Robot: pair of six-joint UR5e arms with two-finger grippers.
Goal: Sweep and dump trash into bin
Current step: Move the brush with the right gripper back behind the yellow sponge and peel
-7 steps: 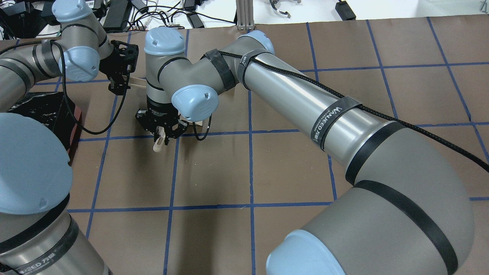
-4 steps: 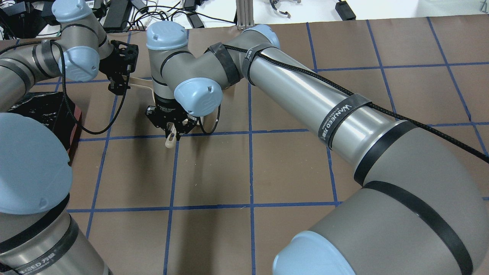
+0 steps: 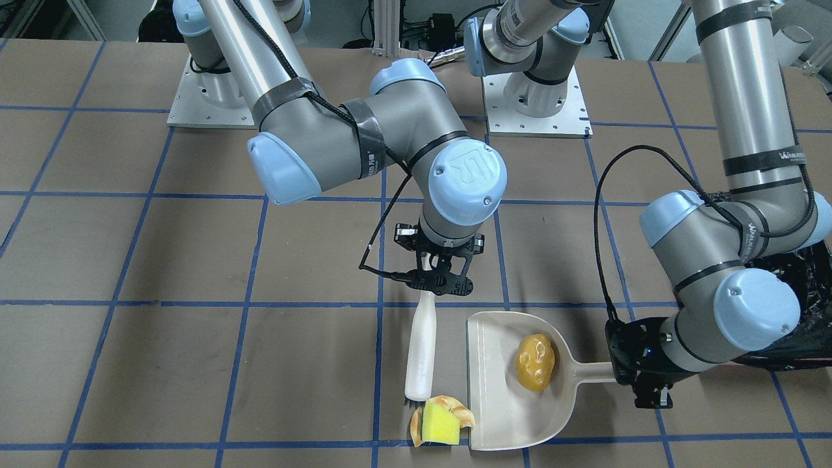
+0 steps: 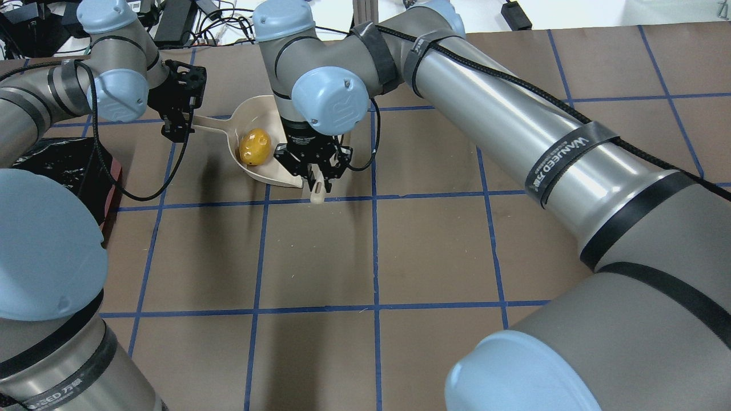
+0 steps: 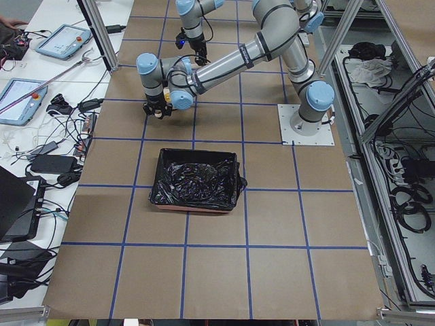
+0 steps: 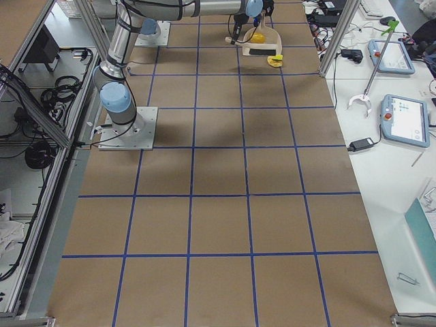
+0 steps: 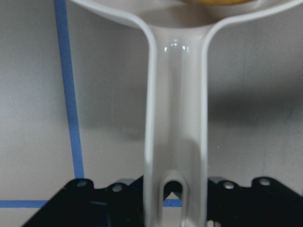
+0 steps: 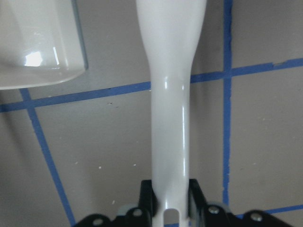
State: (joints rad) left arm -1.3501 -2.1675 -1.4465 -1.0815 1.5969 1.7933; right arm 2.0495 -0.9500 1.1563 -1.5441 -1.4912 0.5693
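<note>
A beige dustpan lies flat on the table with a glossy yellow-brown potato-shaped piece of trash inside it. My left gripper is shut on the dustpan's handle. My right gripper is shut on a white brush, whose bristles are up off the table. Beside them lie a yellow sponge block and an orange-beige bread piece, touching each other on the table outside the pan. The black-lined bin stands behind my left arm. From overhead I see the potato in the pan.
The brown table is marked with blue tape lines. Cables, tablets and tools lie on white benches past its far edge. The sponge lies beside the pan's mouth. The right arm's upper links hang over the table's middle.
My right arm has carried the brush to the right in the overhead view, uncovering the dustpan and the potato. The left arm and dustpan have stayed put.
</note>
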